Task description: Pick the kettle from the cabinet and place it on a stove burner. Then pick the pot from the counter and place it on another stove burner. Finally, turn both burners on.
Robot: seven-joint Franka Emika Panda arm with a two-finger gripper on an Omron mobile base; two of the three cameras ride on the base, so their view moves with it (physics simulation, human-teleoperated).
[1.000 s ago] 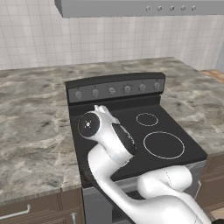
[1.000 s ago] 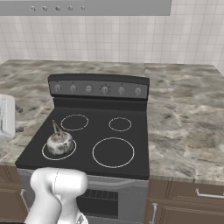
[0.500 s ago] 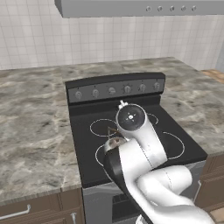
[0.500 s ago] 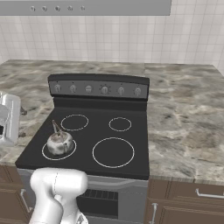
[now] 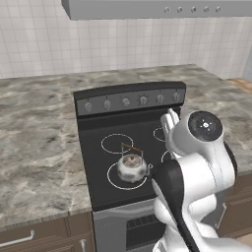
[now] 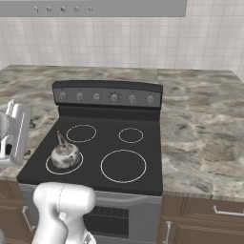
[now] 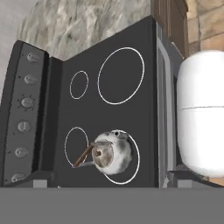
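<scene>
The hand (image 7: 111,180) (image 6: 14,136) is spread wide and holds nothing. Its two dark fingertips (image 7: 41,179) stand far apart at the bottom of the hand view. It hangs high over the stove (image 5: 96,189) (image 6: 143,183) (image 7: 57,109), looking down on the cooktop and well apart from everything on it.

Below the hand, the kettle (image 5: 132,167) (image 6: 65,156) (image 7: 111,153) sits upright on the near left burner (image 5: 114,182) (image 6: 50,167) (image 7: 133,168). Its silvery round body rests inside the white ring and its thin brown handle arches over the top. In the left base view its short spout points to the right.

The other three burners are bare:
- the far left ring (image 5: 117,143) (image 6: 81,133)
- the small far right ring (image 6: 130,135)
- the large near right ring (image 6: 123,165) (image 7: 120,75)

Along the far edge of the stove rises a dark panel with a row of round knobs (image 5: 126,102) (image 6: 113,97) (image 7: 24,127).

The mottled stone counter (image 5: 34,138) (image 6: 200,124) (image 7: 87,22) runs off to the left and right of the stove. Brown drawers (image 5: 29,238) (image 6: 209,214) with silver pulls sit under it. A white tiled wall (image 5: 98,44) (image 6: 143,43) stands behind, and a grey range hood (image 5: 147,7) (image 6: 95,7) hangs above the stove.
</scene>
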